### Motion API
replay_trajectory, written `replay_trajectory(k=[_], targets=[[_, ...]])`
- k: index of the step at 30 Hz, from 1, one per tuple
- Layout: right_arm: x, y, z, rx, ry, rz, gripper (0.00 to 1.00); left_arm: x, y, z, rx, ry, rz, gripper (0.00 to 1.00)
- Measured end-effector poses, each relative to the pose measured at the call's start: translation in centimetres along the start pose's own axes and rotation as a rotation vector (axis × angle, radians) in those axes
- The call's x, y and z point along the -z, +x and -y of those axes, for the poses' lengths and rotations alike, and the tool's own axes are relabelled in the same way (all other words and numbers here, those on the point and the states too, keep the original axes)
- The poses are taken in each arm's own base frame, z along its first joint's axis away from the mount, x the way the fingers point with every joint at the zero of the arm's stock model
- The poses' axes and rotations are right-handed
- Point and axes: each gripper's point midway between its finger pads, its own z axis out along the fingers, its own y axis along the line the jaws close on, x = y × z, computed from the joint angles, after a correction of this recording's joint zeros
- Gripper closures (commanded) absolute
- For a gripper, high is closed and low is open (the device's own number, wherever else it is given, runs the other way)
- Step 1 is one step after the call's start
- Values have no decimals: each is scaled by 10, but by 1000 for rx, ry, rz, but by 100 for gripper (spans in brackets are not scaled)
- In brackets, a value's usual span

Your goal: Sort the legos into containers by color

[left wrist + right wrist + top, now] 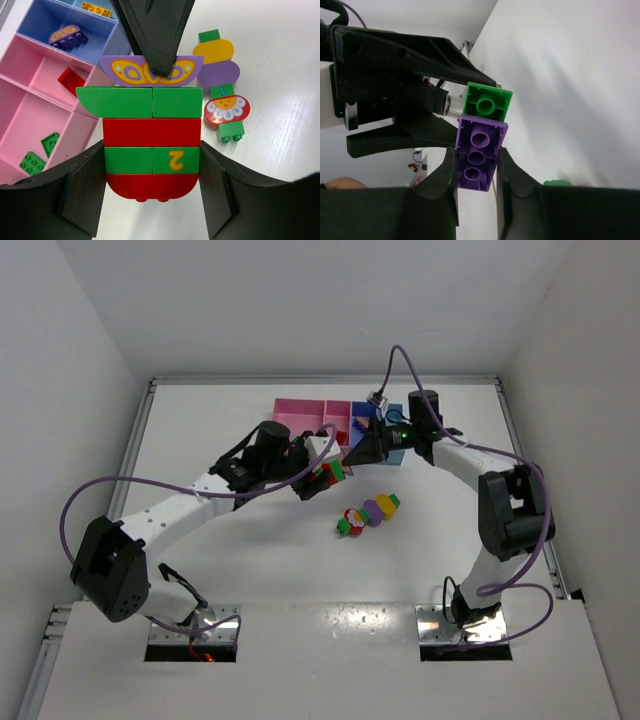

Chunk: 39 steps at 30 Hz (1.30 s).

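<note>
My left gripper [152,172] is shut on a striped stack of red and green legos [152,132], held above the table; the stack also shows in the top view [326,477]. A purple lego with a butterfly print [125,70] tops the stack. My right gripper [476,170] is shut on that purple lego [479,150], and a green lego [487,102] sits beyond it. Both grippers [318,482] [352,460] meet just in front of the containers [298,415]. A second multicolour stack [367,513] lies on the table.
In the left wrist view the wide pink bin [20,125] holds green legos, the narrow pink bin [45,67] a red one, the purple-blue bin [45,20] a purple one, and the light blue bin [97,4] an orange one. The second stack [220,85] lies to the right.
</note>
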Motion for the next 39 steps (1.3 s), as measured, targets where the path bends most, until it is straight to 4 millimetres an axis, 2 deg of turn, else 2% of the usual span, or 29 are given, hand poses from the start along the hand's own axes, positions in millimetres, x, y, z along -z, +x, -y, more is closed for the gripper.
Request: replay_trajectory(k=[2, 6, 8, 13, 16, 22, 24, 26, 32, 34, 37, 38, 39], targets=[[1, -1, 1, -19, 9, 5, 95, 0, -1, 0, -9, -4, 1, 71], [10, -7, 2, -19, 4, 20, 99, -2, -4, -4, -22, -25, 23, 71], [17, -16, 1, 2, 4, 38, 99, -2, -5, -4, -28, -37, 37, 71], [64, -78, 17, 114, 91, 181, 99, 10, 20, 6, -2, -36, -15, 71], [82, -102, 31, 161, 152, 237, 99, 11, 30, 8, 9, -37, -40, 71], [74, -122, 75, 230, 375, 246, 99, 16, 36, 2, 26, -65, -53, 71], [68, -123, 90, 246, 462, 232, 96, 18, 37, -4, 34, -84, -56, 71], [63, -123, 104, 259, 539, 217, 89, 20, 38, -8, 39, -99, -59, 71], [53, -118, 150, 263, 684, 168, 87, 21, 40, -13, 44, -117, -64, 71], [56, -112, 167, 247, 729, 150, 84, 22, 41, -15, 47, -123, -65, 71], [59, -105, 184, 236, 778, 129, 51, 24, 43, -20, 55, -137, -68, 71], [60, -104, 187, 234, 793, 125, 35, 25, 44, -22, 56, -141, -70, 71], [61, -104, 189, 236, 805, 121, 29, 25, 44, -23, 58, -146, -71, 71]])
